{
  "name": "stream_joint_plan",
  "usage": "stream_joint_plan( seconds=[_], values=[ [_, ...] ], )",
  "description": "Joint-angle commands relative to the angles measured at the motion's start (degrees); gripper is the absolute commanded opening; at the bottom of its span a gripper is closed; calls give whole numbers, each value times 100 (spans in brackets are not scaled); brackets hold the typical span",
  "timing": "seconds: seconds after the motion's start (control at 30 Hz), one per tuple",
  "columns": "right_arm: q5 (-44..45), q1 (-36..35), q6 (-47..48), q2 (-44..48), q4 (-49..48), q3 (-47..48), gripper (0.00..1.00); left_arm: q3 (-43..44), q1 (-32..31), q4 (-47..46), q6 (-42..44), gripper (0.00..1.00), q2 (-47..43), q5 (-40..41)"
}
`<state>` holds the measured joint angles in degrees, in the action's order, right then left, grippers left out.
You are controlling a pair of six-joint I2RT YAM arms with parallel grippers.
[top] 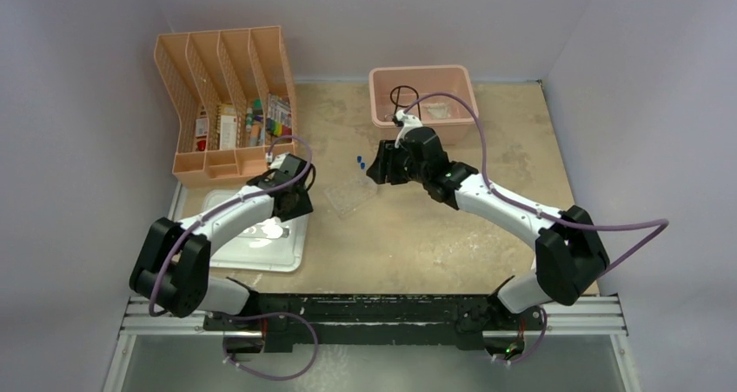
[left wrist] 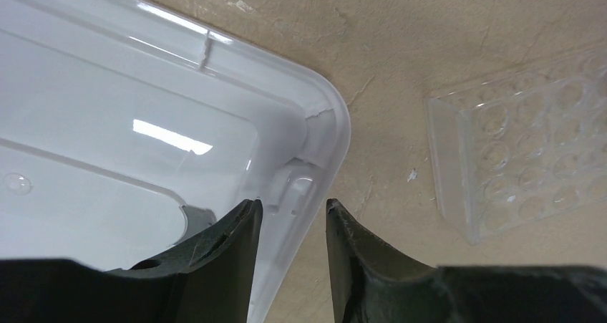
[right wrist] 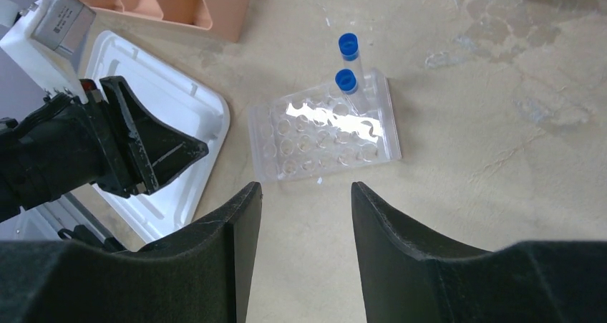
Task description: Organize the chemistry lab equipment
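Lying just ahead of the parted, empty right tool (right wrist: 304, 188): clear plastic tray (right wrist: 323, 133).

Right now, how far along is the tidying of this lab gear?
Early on. Done: a black wire ring already lies in the pink bin. In hand: nothing looks gripped; the left pincer straddles a corner of the white lid, the right pincer hangs open near the clear tray. Left: that tray and the two blue-capped vials at its edge sit out on the table.
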<state>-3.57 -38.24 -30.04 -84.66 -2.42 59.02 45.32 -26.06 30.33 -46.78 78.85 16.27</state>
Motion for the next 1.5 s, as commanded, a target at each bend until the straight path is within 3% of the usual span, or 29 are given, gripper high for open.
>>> stream_joint_plan(
  seconds=[0.0,0.33,0.47,0.63,0.83,1.13,1.47],
  values=[
    [41,-26,-191,130,-40,-14,52,-6,-48,-291,72,37,224,-188],
    [50,-26,-191,29,-92,4,52,39,-107,-325,185,36,717,-226],
    [422,-26,-73,106,-167,18,52,184,-222,-119,235,26,1044,35],
    [445,-26,-63,156,-276,-35,52,284,-333,-73,288,21,1168,122],
    [366,-26,-132,195,-326,-84,52,445,-351,55,354,0,1100,218],
    [366,-28,-198,428,-438,-260,52,640,-355,586,412,0,213,244],
    [190,-26,-309,526,-605,-455,52,595,-353,185,439,37,712,332]
  ],
)
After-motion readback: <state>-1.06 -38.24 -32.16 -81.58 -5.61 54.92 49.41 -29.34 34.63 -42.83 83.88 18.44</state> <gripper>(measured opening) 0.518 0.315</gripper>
